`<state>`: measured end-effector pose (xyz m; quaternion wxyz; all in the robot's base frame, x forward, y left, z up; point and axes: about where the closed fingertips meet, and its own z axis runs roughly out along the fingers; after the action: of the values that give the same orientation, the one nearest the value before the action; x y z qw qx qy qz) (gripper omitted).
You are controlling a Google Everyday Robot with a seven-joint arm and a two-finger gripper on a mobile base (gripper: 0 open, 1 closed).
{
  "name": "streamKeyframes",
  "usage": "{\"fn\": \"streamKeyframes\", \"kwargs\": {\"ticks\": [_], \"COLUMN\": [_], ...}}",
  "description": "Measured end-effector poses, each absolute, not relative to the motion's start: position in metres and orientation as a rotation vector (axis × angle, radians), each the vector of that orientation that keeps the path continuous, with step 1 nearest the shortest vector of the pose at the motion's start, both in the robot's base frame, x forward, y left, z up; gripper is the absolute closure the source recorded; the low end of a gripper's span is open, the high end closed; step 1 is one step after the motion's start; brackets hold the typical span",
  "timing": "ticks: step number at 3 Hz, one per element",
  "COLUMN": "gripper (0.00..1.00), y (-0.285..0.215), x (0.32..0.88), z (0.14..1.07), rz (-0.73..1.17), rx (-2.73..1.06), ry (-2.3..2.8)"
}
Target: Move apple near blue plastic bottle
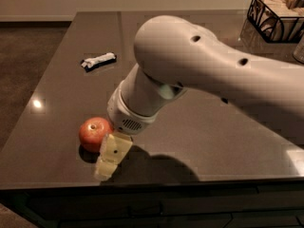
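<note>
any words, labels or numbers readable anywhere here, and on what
No text can be read.
Wrapped bar: markings too blurred to read.
Apple, arm and gripper, which sits close beside the apple at the table's front edge: no print visible.

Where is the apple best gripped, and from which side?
Probably grip the apple across its widest middle, coming down from above. It is round and sits with the stem dimple up on the table, so the sides offer even, opposite surfaces. The pincer hangs close beside it, toward the table's near edge.
</note>
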<state>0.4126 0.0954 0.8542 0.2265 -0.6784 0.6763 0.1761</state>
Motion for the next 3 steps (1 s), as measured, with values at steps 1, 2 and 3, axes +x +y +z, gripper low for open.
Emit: {"fn": "streamKeyframes", "kwargs": {"ticks": [1,2,3], "gripper": [0.16,0.41,0.63], "y": [0.114,0.122,0.12], "x": [0.418,0.423,0.429], "z": [0.846,0.843,0.853], "rz": [0.508,0.535,0.555], "rx": [-1.87,-1.86,-1.822], "ry": [1.851,1.853,1.857]}}
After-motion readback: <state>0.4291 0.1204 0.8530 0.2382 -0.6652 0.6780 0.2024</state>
